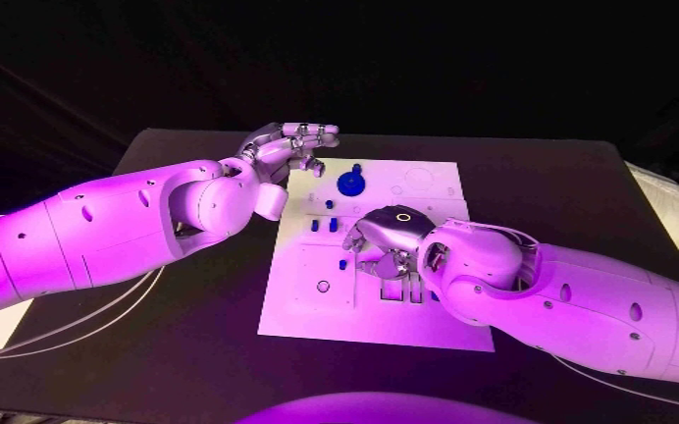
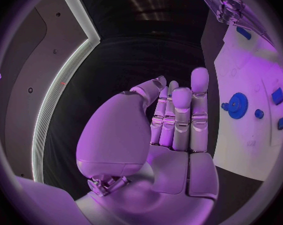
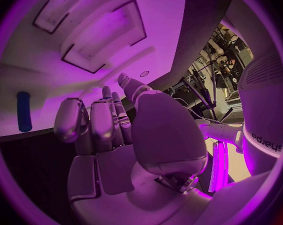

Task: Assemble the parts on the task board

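Observation:
The white task board [image 1: 304, 296] lies in the middle of the table. A blue gear [image 1: 349, 185] [image 2: 237, 105] stands near its far edge, with small blue parts [image 1: 324, 227] [image 2: 278, 96] just in front of it. My left hand [image 1: 290, 146] [image 2: 173, 120] hovers at the board's far left corner, fingers straight and side by side, holding nothing. My right hand [image 1: 385, 238] [image 3: 110, 130] hangs over the board's middle with its fingers curled in; nothing shows between them. A blue peg [image 3: 23, 111] lies on the board beside that hand.
Rectangular recesses [image 1: 400, 291] [image 3: 104, 32] sit in the board close to my right hand. A small ring-shaped hole [image 1: 323, 287] lies nearer the front left. The black table [image 1: 170, 345] runs wide around the board on both sides.

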### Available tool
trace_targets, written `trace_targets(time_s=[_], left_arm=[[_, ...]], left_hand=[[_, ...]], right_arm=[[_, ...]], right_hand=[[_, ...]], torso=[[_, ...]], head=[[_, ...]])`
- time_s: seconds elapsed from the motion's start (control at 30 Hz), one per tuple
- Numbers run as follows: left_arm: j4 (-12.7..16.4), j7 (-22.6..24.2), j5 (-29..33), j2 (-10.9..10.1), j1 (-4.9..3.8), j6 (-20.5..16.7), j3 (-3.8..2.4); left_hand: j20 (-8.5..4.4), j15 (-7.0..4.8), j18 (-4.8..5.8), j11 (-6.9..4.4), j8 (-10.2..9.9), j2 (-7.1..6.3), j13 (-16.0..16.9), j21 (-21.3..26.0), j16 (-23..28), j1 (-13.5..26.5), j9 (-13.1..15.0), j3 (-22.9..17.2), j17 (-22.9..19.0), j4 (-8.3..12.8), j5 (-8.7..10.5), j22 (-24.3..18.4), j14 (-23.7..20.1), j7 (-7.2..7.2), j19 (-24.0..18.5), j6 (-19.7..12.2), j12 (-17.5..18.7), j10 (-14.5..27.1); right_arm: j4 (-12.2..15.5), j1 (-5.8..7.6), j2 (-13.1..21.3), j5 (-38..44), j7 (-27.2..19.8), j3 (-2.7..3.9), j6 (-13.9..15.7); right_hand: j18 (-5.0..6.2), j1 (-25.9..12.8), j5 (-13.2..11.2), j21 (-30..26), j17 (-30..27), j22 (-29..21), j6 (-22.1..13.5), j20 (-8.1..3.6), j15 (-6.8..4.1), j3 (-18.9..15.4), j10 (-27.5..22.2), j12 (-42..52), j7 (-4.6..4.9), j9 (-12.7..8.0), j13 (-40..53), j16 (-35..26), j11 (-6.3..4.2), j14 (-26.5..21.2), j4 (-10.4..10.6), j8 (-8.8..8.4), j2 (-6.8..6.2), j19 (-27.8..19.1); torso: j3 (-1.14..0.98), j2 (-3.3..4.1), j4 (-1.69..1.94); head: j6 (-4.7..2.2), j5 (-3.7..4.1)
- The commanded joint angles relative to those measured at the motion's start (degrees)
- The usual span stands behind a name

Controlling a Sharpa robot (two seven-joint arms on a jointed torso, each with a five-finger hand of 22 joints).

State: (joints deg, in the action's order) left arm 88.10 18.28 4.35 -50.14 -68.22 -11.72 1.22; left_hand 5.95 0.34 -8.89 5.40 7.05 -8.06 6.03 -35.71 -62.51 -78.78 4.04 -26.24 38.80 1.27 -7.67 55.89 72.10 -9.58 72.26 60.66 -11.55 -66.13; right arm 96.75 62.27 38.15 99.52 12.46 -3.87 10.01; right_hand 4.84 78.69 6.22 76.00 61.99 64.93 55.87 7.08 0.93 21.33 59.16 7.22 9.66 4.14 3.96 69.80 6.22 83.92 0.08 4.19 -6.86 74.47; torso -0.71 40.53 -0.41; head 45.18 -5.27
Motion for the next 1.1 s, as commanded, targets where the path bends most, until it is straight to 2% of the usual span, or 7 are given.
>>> trace_targets(time_s=[0.03, 0.13, 0.2, 0.37, 0.43, 0.6, 1.1], left_arm=[[0.0, 0.0, 0.1, 0.0, -0.01, 1.2, -0.04], [0.0, -0.1, 0.1, -0.1, -0.01, 1.3, -0.04], [0.0, 0.0, 0.1, -0.1, -0.01, 1.4, -0.03], [0.1, -0.1, 0.1, -0.2, -0.01, 1.6, -0.03], [0.1, 0.0, 0.1, -0.2, -0.01, 1.7, -0.03], [0.0, 0.0, 0.1, -0.2, 0.04, 1.7, -0.03], [-0.2, -0.1, 0.1, -0.2, 0.19, 1.9, -0.02]], left_hand=[[0.17, 0.18, -0.92, -0.03, 0.4, 0.06, 0.1, 0.3, 0.3, 0.1, -0.1, 0.3, -0.1, 0.2, 0.22, -0.1, -0.2, -0.13, -0.4, -0.2, -0.4, 0.3], [0.16, 0.17, -0.93, -0.04, 0.4, 0.08, 0.1, 0.3, 0.3, 0.1, -0.1, 0.3, -0.1, 0.2, 0.22, -0.1, -0.2, -0.13, -0.4, -0.2, -0.4, 0.4], [0.16, 0.17, -0.93, -0.04, 0.4, 0.08, 0.1, 0.3, 0.3, 0.1, -0.1, 0.3, -0.1, 0.2, 0.22, -0.1, -0.2, -0.13, -0.4, -0.2, -0.4, 0.4], [0.16, 0.16, -0.94, -0.04, 0.4, 0.13, 0.1, 0.4, 0.3, 0.0, -0.1, 0.3, -0.2, 0.3, 0.19, -0.1, -0.3, -0.13, -0.4, -0.2, -0.5, 0.4], [0.16, 0.16, -0.94, -0.04, 0.4, 0.13, 0.1, 0.4, 0.3, 0.0, -0.1, 0.3, -0.2, 0.3, 0.19, -0.1, -0.3, -0.13, -0.4, -0.2, -0.5, 0.4], [0.16, 0.16, -0.94, -0.04, 0.4, 0.13, 0.1, 0.4, 0.3, 0.0, -0.1, 0.3, -0.2, 0.3, 0.19, -0.1, -0.3, -0.13, -0.4, -0.2, -0.5, 0.4], [0.16, 0.16, -0.94, -0.04, 0.4, 0.13, 0.1, 0.4, 0.3, 0.0, -0.1, 0.3, -0.2, 0.3, 0.19, -0.1, -0.3, -0.13, -0.4, -0.2, -0.5, 0.4]], right_arm=[[1.3, 0.67, 1.9, -1.0, 0.0, 0.4, 4.3], [2.6, 1.73, 4.4, -1.7, 0.6, 0.85, 4.6], [3.1, 2.67, 6.1, -2.1, 1.2, 1.1, 4.4], [3.3, 4.86, 9.8, -1.8, 2.8, 1.44, 2.2], [3.0, 5.28, 10.7, -1.6, 3.1, 1.49, 1.3], [2.1, 5.6, 11.7, -0.9, 3.4, 1.52, -0.3], [0.6, 5.3, 10.3, -0.8, 2.3, 1.28, -4.8]], right_hand=[[0.71, 0.2, 0.5, -0.2, -0.1, 0.1, 0.7, 0.03, 0.22, -0.1, 0.6, 0.4, -0.04, 0.1, 0.0, -0.1, 0.01, 1.2, -0.2, 0.24, 0.21, 0.2], [0.71, 0.2, 0.5, -0.2, -0.1, 0.1, 0.8, 0.02, 0.19, -0.1, 0.7, 0.6, -0.18, 0.1, -0.1, -0.1, -0.03, 1.2, -0.2, 0.21, 0.13, 0.2], [0.72, 0.0, 0.5, -0.2, -0.1, 0.2, 0.8, -0.1, -0.06, -0.3, 0.5, 0.6, -0.69, 0.0, -0.2, 0.0, -0.35, 1.2, -0.2, 0.02, -0.19, 0.3], [0.73, -0.4, -0.2, -0.2, -0.2, 0.2, 0.6, -1.54, -1.78, -1.7, -2.0, 0.0, -1.82, -0.2, -0.4, 0.0, -1.04, 1.3, 0.0, -0.5, -1.08, 0.4], [0.72, -0.3, -0.3, -0.3, -0.2, 0.2, 0.5, -1.98, -2.25, -2.3, -2.8, -0.2, -2.13, -0.3, -0.3, 0.0, -1.3, 1.4, 0.1, -0.53, -1.24, 0.4], [0.7, -0.2, -0.5, -0.3, -0.3, 0.2, 0.5, -2.17, -2.46, -2.8, -3.2, -0.3, -2.35, -0.3, -0.4, -0.1, -1.45, 1.4, 0.1, -0.52, -1.33, 0.5], [0.63, 0.4, -0.2, -0.4, -0.4, 0.3, 2.2, -2.49, -2.59, -3.5, -1.3, 1.1, -2.46, -0.1, -0.2, -0.1, -1.64, 1.5, 0.3, -0.13, -0.5, 0.6]], torso=[[0.0, -0.06, -0.12], [0.0, -0.08, -0.29], [0.01, -0.13, -0.4], [0.0, -0.19, -0.51], [-0.02, -0.19, -0.44], [-0.15, -0.1, -0.39], [0.03, -0.06, -0.35]], head=[[-0.31, 0.31], [-0.6, 0.69], [-0.76, 0.92], [-1.07, 1.32], [-1.29, 1.37], [-1.51, 1.44], [-1.19, 1.33]])
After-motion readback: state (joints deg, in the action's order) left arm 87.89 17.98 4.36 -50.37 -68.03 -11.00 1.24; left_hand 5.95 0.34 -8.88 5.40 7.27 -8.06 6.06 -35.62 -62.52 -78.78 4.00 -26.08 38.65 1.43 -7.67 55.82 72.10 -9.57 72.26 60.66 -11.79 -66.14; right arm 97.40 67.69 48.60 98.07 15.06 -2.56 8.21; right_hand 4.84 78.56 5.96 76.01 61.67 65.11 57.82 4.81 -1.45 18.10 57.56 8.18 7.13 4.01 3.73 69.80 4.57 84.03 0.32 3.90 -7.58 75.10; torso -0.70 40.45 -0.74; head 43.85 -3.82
